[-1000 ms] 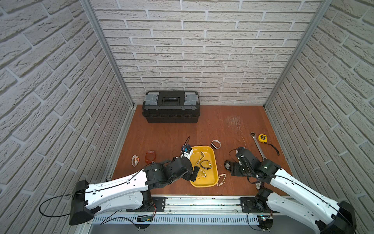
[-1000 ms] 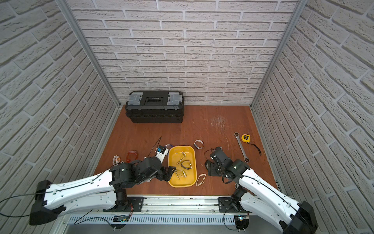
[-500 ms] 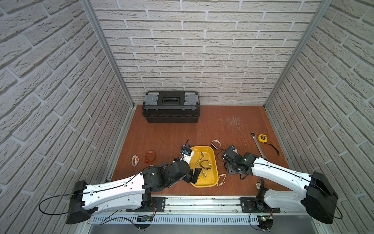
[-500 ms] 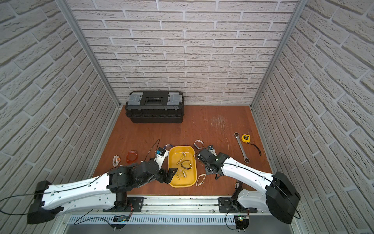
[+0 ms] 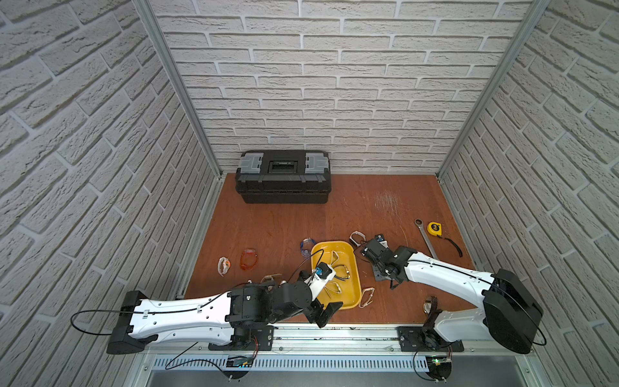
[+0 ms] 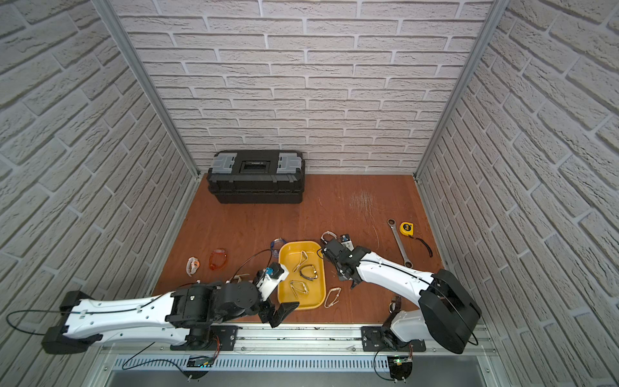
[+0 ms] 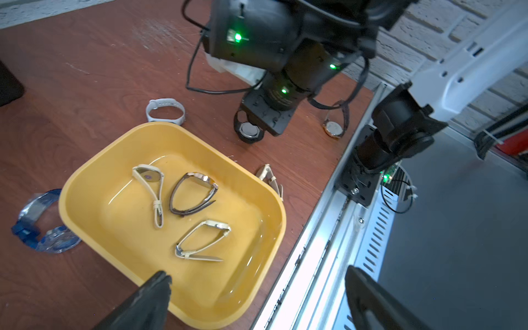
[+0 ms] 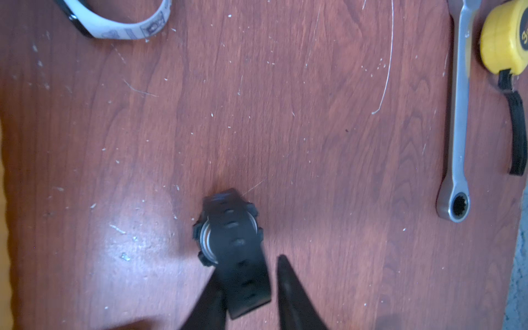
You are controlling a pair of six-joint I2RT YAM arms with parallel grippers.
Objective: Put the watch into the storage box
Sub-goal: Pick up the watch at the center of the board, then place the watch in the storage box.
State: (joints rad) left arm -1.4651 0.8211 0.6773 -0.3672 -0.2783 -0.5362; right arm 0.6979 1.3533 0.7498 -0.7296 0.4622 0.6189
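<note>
1. Right wrist view: the black watch (image 8: 231, 228) lies on the surface (image 8: 314, 143), outside the storage box. Its strap runs between the jaws of the right hand (image 8: 248, 268).
2. That hand stands narrow around the strap. One jaw lies against it, and a sliver of bare surface shows beside the other finger (image 8: 294, 303). Whether the grip is firm I cannot tell.
3. Left wrist view: the storage box (image 7: 85, 185), a shallow yellow tray near the front edge of the surface, holds three watches. They are a beige-strapped watch (image 7: 147, 174), a grey-strapped watch (image 7: 200, 177) and a cream-strapped watch (image 7: 217, 225).
4. From here the black watch sits near the box, apart from its rim.
5. The left hand (image 5: 324, 310) hangs wide and empty over the box's end nearest the front edge.
6. More watches lie outside the box. A white band watch (image 7: 163, 102) and a tan watch (image 7: 268, 177) sit just beside it, and a brown-strapped watch (image 7: 333, 128) lies near the front edge.
7. My judgement is that the task is partly done and the pickup of the black watch is in hand. The lift, the carry over the rim and the release remain.
</note>
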